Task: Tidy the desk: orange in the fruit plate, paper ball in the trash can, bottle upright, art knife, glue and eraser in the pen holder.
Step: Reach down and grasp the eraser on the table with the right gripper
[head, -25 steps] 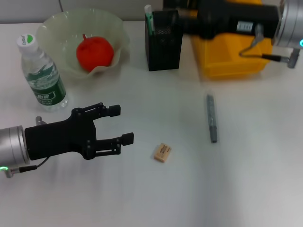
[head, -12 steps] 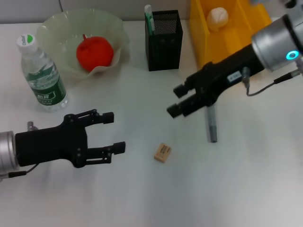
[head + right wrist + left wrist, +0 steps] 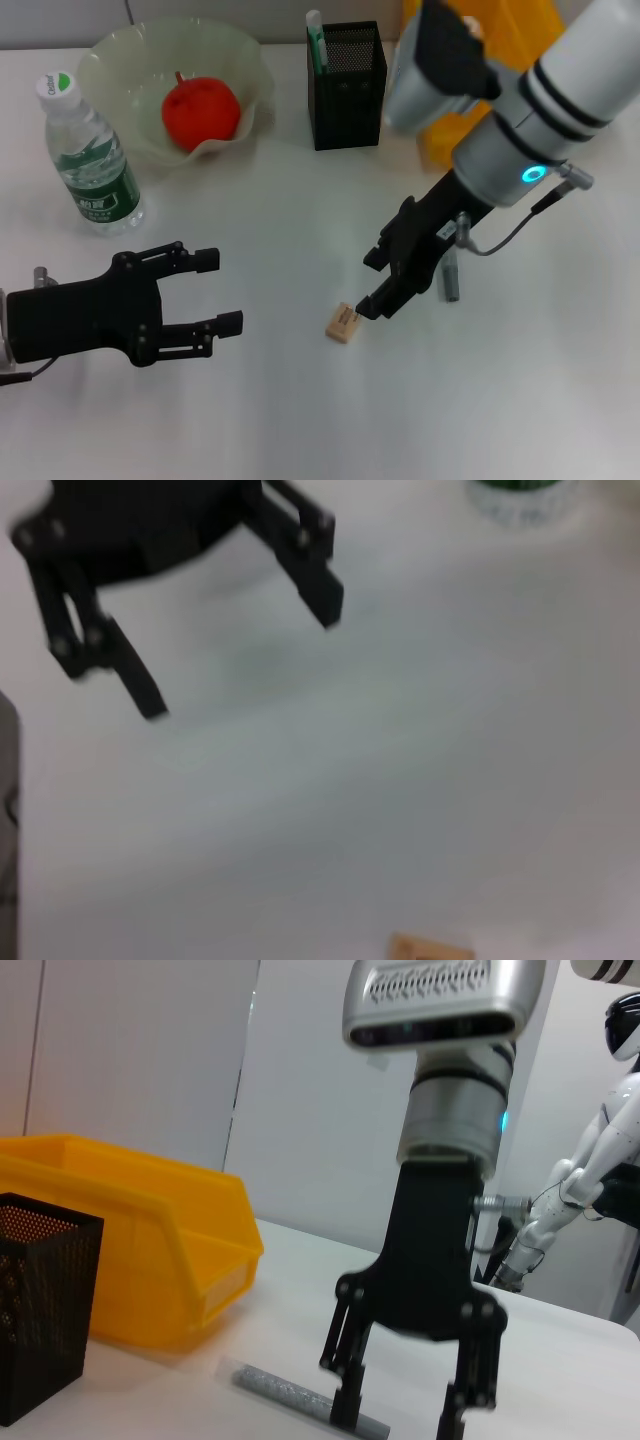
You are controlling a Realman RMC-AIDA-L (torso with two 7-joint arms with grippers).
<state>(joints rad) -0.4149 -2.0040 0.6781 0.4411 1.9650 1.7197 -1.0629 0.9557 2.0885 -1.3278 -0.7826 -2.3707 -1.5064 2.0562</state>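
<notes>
The tan eraser (image 3: 342, 323) lies flat on the white desk. My right gripper (image 3: 372, 287) hangs open just right of it and holds nothing. It partly covers the grey art knife (image 3: 451, 283). The left wrist view shows this gripper (image 3: 400, 1418) open over the knife (image 3: 290, 1396). At the near left my left gripper (image 3: 217, 291) is open and empty. The orange (image 3: 200, 108) sits in the fruit plate (image 3: 110, 52). The bottle (image 3: 88, 160) stands upright. A green-and-white stick (image 3: 315, 40) stands in the pen holder (image 3: 347, 90). My right arm hides the paper ball.
My right arm covers most of the yellow trash can (image 3: 440, 150), which is at the back right next to the pen holder; the left wrist view shows the can (image 3: 130, 1260). The right wrist view shows my left gripper (image 3: 243, 660), the eraser (image 3: 430, 948) and the bottle's base (image 3: 520, 500).
My right arm has swung from over the trash can down to just beside the eraser. My left gripper has drawn back toward the near left, still open.
</notes>
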